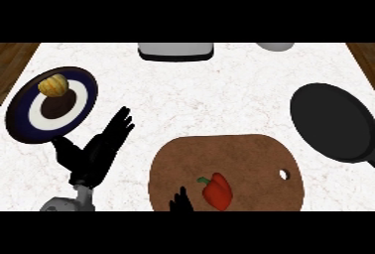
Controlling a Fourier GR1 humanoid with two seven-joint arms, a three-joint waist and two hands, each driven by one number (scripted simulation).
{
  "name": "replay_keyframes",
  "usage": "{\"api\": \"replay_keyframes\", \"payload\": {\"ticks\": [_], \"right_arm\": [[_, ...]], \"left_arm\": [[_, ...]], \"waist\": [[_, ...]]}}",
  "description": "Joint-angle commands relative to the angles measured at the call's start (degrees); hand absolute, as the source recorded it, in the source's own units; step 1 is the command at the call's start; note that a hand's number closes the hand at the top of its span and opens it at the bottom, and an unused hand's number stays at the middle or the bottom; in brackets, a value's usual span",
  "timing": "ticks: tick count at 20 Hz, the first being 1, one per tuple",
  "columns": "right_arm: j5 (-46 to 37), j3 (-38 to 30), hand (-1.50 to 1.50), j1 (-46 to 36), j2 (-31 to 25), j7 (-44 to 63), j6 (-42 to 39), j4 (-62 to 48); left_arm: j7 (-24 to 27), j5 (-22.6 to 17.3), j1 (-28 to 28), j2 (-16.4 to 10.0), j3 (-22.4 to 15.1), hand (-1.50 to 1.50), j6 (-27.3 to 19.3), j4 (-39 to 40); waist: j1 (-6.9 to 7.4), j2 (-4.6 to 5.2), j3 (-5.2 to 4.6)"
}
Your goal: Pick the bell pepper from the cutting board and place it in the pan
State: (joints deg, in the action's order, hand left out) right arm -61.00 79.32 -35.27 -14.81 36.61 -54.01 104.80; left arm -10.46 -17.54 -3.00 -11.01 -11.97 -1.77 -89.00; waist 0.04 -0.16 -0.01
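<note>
Low in the frame, just right of centre, a red bell pepper (218, 192) lies on a brown cutting board (249, 154). The pepper is glossy and longer than wide, with a short green stem pointing to the upper left. Just left of it, the right hand (180, 201) rises from the bottom edge. Only its black fingers show, straight and pointing up, holding nothing and not closed on the pepper. At the lower left, the left hand (95, 151) rests over the white counter (219, 99), with its fingers straight, spread and empty. A black pan (333, 121) sits at the right edge, well apart from the pepper. A dark blue and white plate (29, 111) at the upper left carries a yellow food item (53, 85).
</note>
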Motion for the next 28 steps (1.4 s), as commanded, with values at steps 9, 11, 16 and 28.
{"api": "replay_keyframes", "payload": {"ticks": [9, 11, 16, 28], "right_arm": [[-11.58, 1.48, -1.5, -2.19, -1.76, -3.93, 3.34, -5.9], [-13.94, 3.33, -1.5, -0.39, -5.82, -5.16, 9.73, -6.08], [-17.92, 1.51, -1.5, 0.63, -2.18, -7.7, 10.95, -11.72], [-21.13, -6.93, 1.5, 0.29, 0.26, -14.23, 20.16, -18.58]], "left_arm": [[-1.28, -0.43, -2.26, -0.05, 3.65, 0.0, 2.42, 2.07], [-2.22, 1.1, -1.32, 1.91, 1.46, 0.0, 0.5, -1.11], [-3.12, 1.2, -1.66, 1.43, 2.72, 0.0, 1.91, -1.53], [-0.3, 2.4, 1.47, 2.05, 2.9, 0.0, 3.74, -0.63]], "waist": [[0.17, 0.18, 0.0], [0.23, 0.17, 0.02], [0.26, 0.16, 0.02], [0.38, 0.29, 0.03]]}}
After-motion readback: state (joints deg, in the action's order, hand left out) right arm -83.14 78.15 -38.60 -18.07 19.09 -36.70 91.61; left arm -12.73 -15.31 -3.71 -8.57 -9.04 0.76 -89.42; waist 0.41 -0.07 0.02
